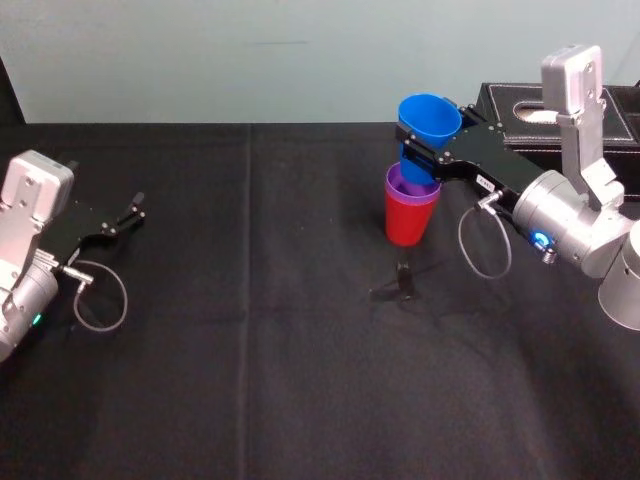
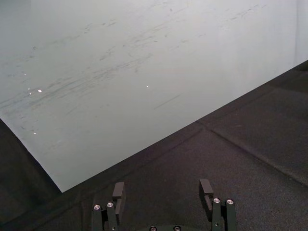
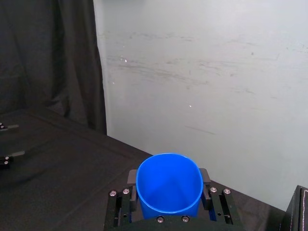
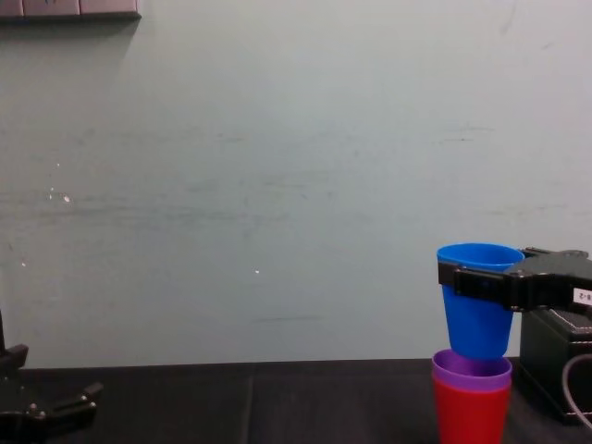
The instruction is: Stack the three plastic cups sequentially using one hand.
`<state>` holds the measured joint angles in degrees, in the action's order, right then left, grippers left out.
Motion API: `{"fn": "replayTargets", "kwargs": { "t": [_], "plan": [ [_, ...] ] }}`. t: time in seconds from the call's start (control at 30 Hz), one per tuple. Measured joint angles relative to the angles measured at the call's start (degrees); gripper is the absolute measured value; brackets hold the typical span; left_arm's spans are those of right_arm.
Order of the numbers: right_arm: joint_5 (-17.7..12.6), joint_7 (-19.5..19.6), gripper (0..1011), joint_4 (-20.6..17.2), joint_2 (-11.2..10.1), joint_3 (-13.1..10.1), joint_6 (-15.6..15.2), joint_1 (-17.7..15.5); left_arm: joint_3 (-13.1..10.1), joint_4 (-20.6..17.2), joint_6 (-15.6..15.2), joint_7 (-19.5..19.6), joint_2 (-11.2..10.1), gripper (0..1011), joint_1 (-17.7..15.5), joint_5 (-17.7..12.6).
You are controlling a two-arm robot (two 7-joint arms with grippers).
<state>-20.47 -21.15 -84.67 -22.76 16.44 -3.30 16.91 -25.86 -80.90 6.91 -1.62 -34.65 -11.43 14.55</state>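
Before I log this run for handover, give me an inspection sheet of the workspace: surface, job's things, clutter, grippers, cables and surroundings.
Surface: black cloth over the table, creased.
Job's things: purple cup nested in red cup, upright; blue cup held above, its base at the purple cup's mouth.
Clutter: black stitched box behind the right arm; small dark mark in front of the stack, cannot tell what.
Grippers: right gripper shut on blue cup below its rim; left gripper open, idle at the table's left.
Cables: right wrist loop and left wrist loop, grey, both apart from the cups.
Surroundings: pale scuffed wall; dark curtain.
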Motion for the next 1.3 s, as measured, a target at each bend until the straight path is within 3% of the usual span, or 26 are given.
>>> {"fn": "replayTargets", "kwargs": {
  "t": [1.3],
  "plan": [
    [0.8,-1.2,736,5.2,2.2,0.8,2.3,2.0,0.0,0.0,0.0,0.0,0.0,1004,0.0,0.0]
  ]
}}
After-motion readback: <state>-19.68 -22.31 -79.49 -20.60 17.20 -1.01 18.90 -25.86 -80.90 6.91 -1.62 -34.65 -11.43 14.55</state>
